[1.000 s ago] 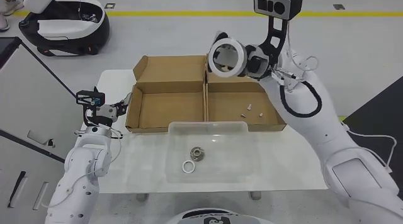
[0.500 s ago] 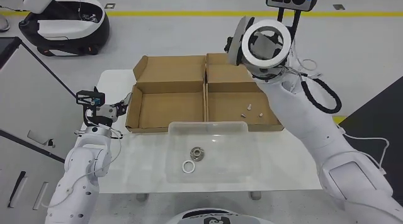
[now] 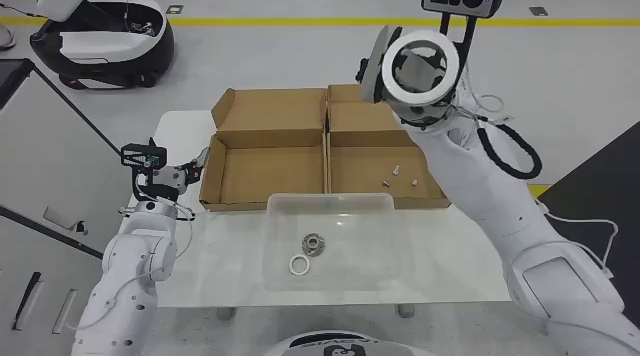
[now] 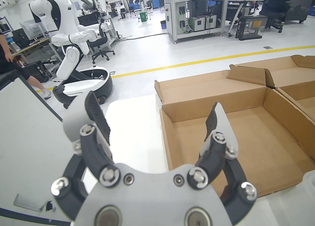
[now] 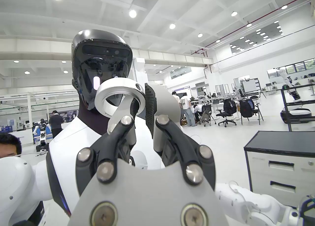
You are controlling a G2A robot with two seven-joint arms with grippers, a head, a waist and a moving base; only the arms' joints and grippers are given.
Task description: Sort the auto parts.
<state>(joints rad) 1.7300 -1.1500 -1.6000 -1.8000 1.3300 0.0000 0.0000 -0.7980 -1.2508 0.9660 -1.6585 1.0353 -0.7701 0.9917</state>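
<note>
Right tool (image 5: 140, 103) is sitting raised high above the far side of the right box (image 3: 360, 171). It is clamping the silver ring (image 5: 115, 85), with one finger threaded through the hole and the other pad pressing on the outside.

Left tool (image 4: 157, 118) is hanging with its fingers spread, gripping nothing. It is by the counter's (image 3: 460, 256) left edge, just beside the left box (image 3: 265, 171).

I'm seeing a white ring (image 3: 298, 265) and a grey metal part (image 3: 314, 245) lying close together in the clear tray (image 3: 330, 199). Three small pale pieces (image 3: 396, 169) are lying in the right box.
</note>
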